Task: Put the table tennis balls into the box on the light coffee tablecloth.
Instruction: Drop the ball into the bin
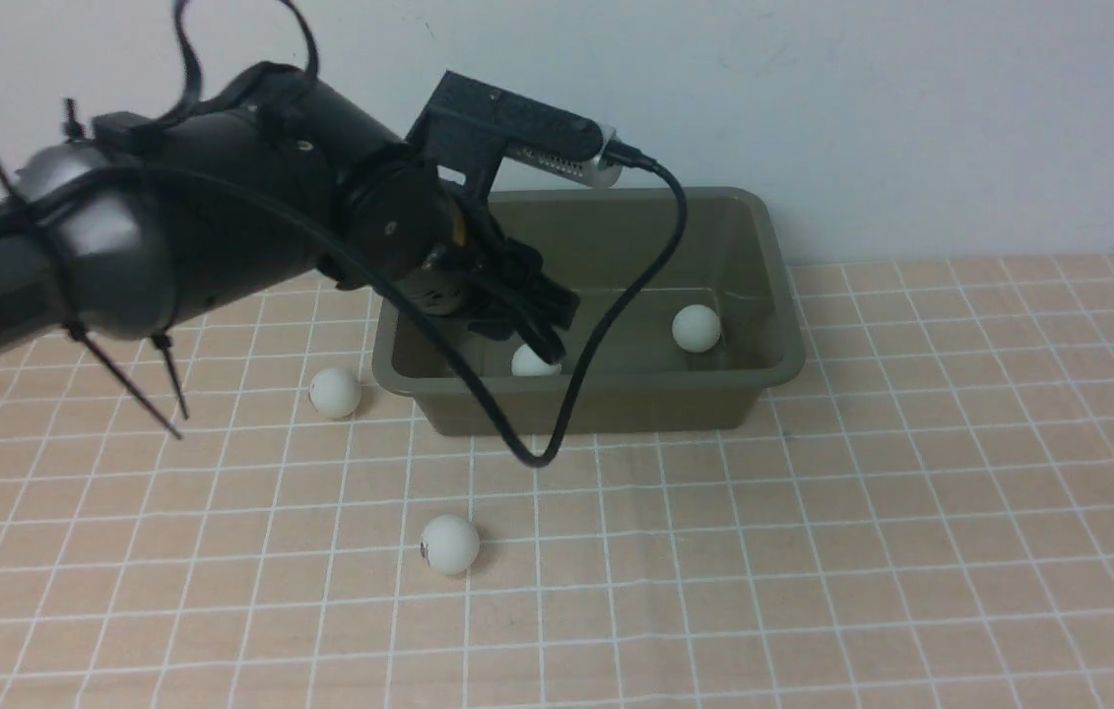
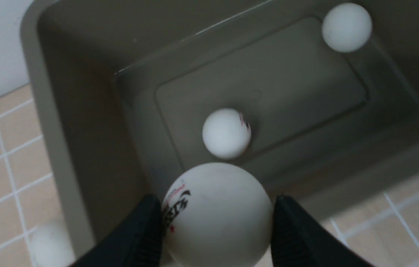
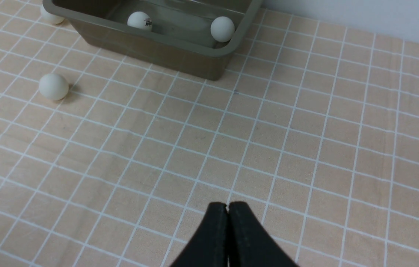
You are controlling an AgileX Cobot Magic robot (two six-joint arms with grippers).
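Note:
My left gripper (image 1: 542, 330) hangs over the left part of the olive-green box (image 1: 781, 295), shut on a white table tennis ball (image 2: 216, 218) with a dark printed mark. Below it, two balls lie inside the box (image 2: 83, 129): one near the middle (image 2: 226, 132), one in a far corner (image 2: 346, 26). In the front view these are the partly hidden ball (image 1: 535, 362) and the right-hand ball (image 1: 695, 328). On the light coffee tablecloth (image 1: 813, 542), one ball (image 1: 335, 392) rests beside the box's left end and another (image 1: 449, 544) lies in front. My right gripper (image 3: 228, 204) is shut and empty, high over the cloth.
A pale wall rises right behind the box. My left arm's black cable (image 1: 557, 433) loops down over the box's front wall. The right wrist view shows the box (image 3: 150, 48) far off, with the front ball (image 3: 53, 86) on the cloth.

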